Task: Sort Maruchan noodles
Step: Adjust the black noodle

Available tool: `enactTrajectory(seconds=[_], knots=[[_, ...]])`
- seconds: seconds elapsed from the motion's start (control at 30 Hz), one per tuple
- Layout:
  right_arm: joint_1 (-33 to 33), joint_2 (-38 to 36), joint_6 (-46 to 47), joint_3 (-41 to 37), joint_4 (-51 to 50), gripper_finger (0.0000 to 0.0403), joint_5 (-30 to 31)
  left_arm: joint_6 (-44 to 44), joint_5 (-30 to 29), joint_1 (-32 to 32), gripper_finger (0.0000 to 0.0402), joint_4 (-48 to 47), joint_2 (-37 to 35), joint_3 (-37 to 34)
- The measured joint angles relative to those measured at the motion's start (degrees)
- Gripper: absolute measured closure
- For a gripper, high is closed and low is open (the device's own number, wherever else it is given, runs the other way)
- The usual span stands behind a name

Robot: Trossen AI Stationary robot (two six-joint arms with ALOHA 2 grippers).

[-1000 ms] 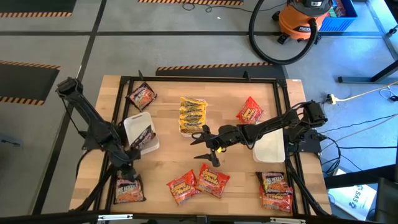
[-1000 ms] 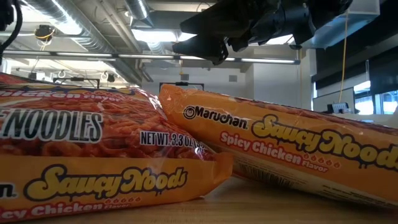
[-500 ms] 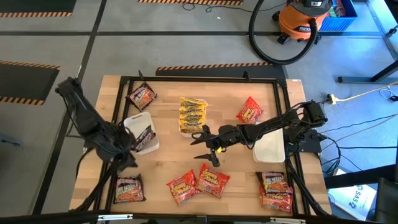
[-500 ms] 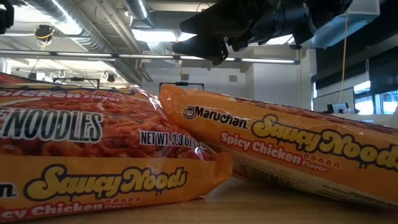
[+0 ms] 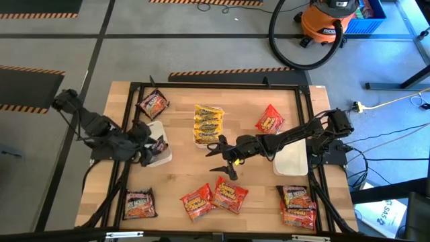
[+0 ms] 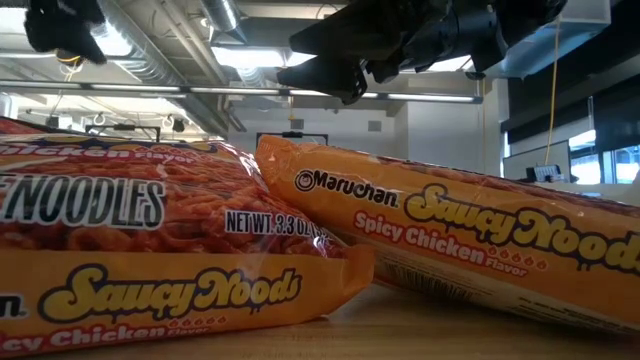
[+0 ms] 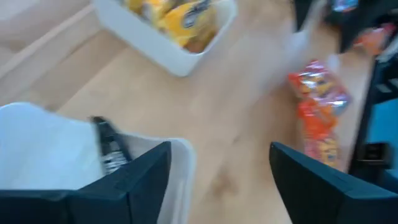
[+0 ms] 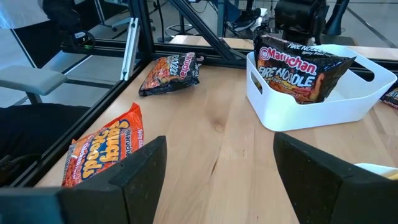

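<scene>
While the right arm waits over the middle of the counter [image 5: 181, 175], the left gripper [image 5: 149, 144] hovers at the left white tray [image 5: 144, 132], at about 9 o'clock on the counter. In the left wrist view its fingers [image 7: 144, 174] stand well apart with nothing between them, over the tray's rim. A dark packet [image 8: 302, 73] lies tilted in this tray, leaning against its wall.

The right gripper [image 5: 218, 159] hangs near the counter's centre – its fingers [image 8: 142, 171] are spread wide and empty.

Positions of the remaining Maruchan noodles:
- Yellow packets [image 5: 208, 122] lie in a second white tray [image 5: 201, 142] at 12 o'clock.
- One dark packet [image 5: 153, 103] lies at 10 o'clock, on the bare counter.
- One red packet [image 5: 269, 121] lies at 2 o'clock.
- Two orange packets [image 5: 213, 197] lie at 6 o'clock, touching each other.
- One dark packet [image 5: 138, 204] lies at 7 o'clock.
- A stack of packets [image 5: 297, 206] lies at 5 o'clock.

A third white tray [image 5: 293, 162] sits at 3 o'clock, partly under the right arm – its contents cannot be seen.
</scene>
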Motion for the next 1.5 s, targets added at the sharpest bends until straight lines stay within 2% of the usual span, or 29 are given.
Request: enactTrajectory(seconds=[0.13,0.3,0.7,0.83,1.17,1.3,1.5], knots=[[0.0,0.0,0.0,0.0,0.0,0.0132,0.0,0.85,5.43,6.59,0.0109,-5.87,0.0,0.0],[-0.02,0.0,-0.15,0.0,0.0,0.0132,0.0,1.07,13.65,13.61,0.0107,-13.36,2.48,0.0],[0.0,0.0,-0.16,-0.02,-0.22,0.0132,0.0,8.73,23.68,21.58,0.011,-13.4,13.8,0.02],[0.0,0.0,-0.17,-0.02,-0.28,0.0132,0.0,10.51,24.44,23.71,0.011,-13.19,16.24,-0.29],[0.0,0.0,-0.2,-0.02,-0.33,0.0132,0.0,16.39,31.26,29.51,0.0111,-3.39,17.07,-9.1],[0.0,0.0,-0.2,-0.02,-0.31,0.0132,0.0,18.41,31.24,30.46,0.0132,-3.44,17.05,-10.08],[0.0,0.0,-0.2,-0.02,-0.3,0.0132,0.0,22.34,31.32,30.67,0.0205,-3.35,17.05,-10.19]])
